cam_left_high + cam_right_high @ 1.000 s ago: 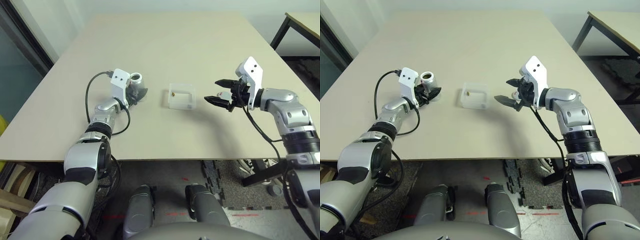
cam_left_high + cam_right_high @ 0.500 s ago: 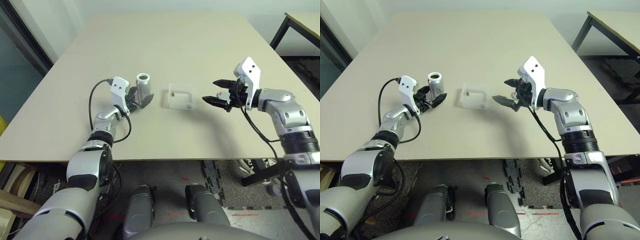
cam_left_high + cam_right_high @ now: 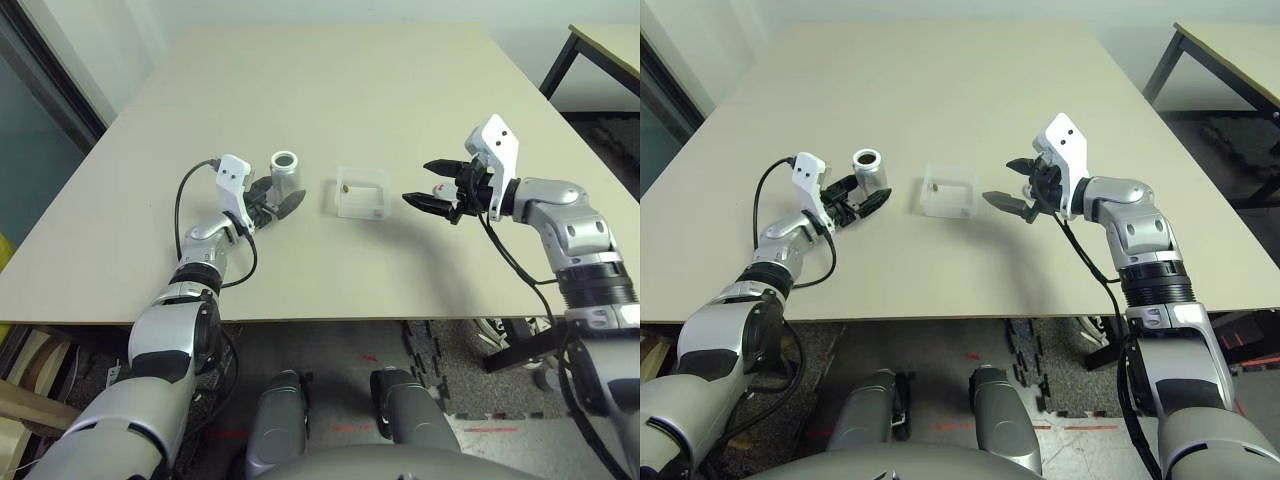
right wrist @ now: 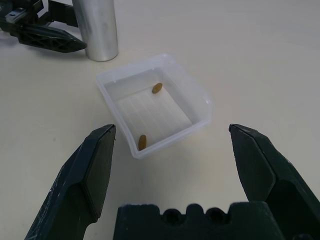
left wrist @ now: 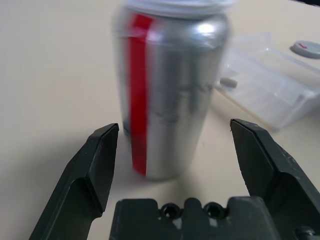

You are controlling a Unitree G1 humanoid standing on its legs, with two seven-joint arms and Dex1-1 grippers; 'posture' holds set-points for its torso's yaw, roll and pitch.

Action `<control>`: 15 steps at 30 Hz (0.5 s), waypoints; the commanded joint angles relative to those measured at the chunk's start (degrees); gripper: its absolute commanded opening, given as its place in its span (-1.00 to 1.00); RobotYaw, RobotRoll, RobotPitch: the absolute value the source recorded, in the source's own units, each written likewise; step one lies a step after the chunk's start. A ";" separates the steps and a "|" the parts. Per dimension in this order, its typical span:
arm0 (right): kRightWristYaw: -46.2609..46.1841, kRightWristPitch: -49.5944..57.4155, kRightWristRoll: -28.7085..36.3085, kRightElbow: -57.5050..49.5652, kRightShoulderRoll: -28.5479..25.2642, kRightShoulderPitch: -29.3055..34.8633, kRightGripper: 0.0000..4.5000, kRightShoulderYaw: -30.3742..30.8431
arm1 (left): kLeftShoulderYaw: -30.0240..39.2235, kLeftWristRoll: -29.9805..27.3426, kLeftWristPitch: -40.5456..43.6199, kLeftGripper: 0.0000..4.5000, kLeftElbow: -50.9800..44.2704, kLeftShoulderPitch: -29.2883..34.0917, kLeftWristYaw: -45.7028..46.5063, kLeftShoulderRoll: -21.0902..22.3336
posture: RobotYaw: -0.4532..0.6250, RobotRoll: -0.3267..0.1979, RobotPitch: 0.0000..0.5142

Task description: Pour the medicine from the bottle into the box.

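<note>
The silver bottle [image 3: 285,172] with a red stripe stands upright on the table, its wide mouth open to the top. My left gripper [image 3: 280,198] is open around its base; in the left wrist view the bottle [image 5: 172,95] sits between the fingers [image 5: 97,165] with a gap on each side. The clear box [image 3: 362,192] lies just right of the bottle. A brownish-yellow piece of medicine [image 4: 157,88] lies in it, and a second like spot [image 4: 142,142] shows by one wall. My right gripper [image 3: 420,183] hovers open to the right of the box, with nothing between its fingers.
A flat round cap [image 5: 305,48] with a red mark lies on the table [image 3: 330,90] beyond the box, by my right gripper. The wide far half of the beige table is bare. A second table [image 3: 605,40] stands off to the far right.
My left gripper has opened and let go of the bottle, which now stands upright on the table a little nearer the box. My right gripper has edged towards the box.
</note>
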 commanded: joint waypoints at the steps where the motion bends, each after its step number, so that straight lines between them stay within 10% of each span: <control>1: 0.06 -0.67 0.03 0.90 0.27 -0.59 1.00 0.36 | 0.13 -1.55 1.04 0.99 -2.58 1.25 -3.23 1.42 | -0.22 0.25 -0.72; 15: 0.79 -1.52 0.00 1.81 -0.42 0.67 1.00 0.17 | 0.45 -4.60 5.15 0.99 -13.51 8.50 -8.64 9.60 | -0.19 0.25 -0.73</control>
